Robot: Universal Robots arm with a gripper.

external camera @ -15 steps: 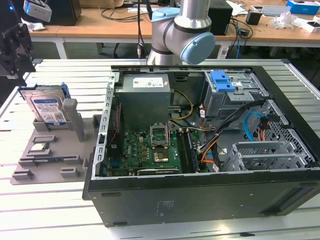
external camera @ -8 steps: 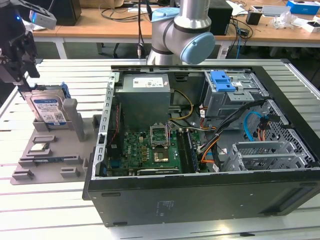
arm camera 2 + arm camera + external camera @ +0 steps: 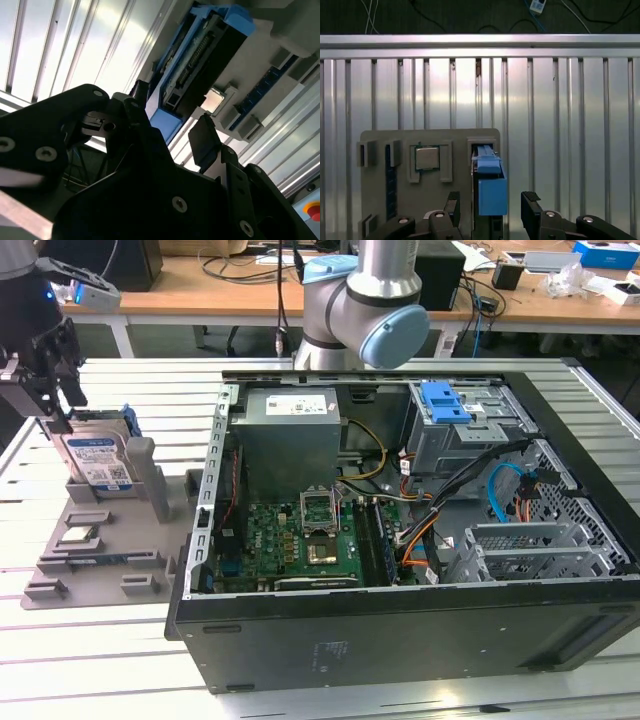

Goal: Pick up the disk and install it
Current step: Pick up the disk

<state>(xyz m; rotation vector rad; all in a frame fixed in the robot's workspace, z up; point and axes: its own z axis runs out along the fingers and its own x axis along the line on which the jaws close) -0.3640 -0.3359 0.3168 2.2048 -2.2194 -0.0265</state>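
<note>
The disk, a silver drive with a white-and-blue label in a blue carrier, stands on edge in a slot of the grey holder plate at the exterior view's left. My gripper hangs over its upper end, open. In the first wrist view the two black fingers straddle the blue end of the disk with a gap on each side. The second wrist view shows the disk just beyond the gripper, its fingers apart.
A small square processor chip lies in a recess of the holder plate. The open black computer case sits at the exterior view's right, with a blue clip on its drive bay. The arm's base stands behind the case.
</note>
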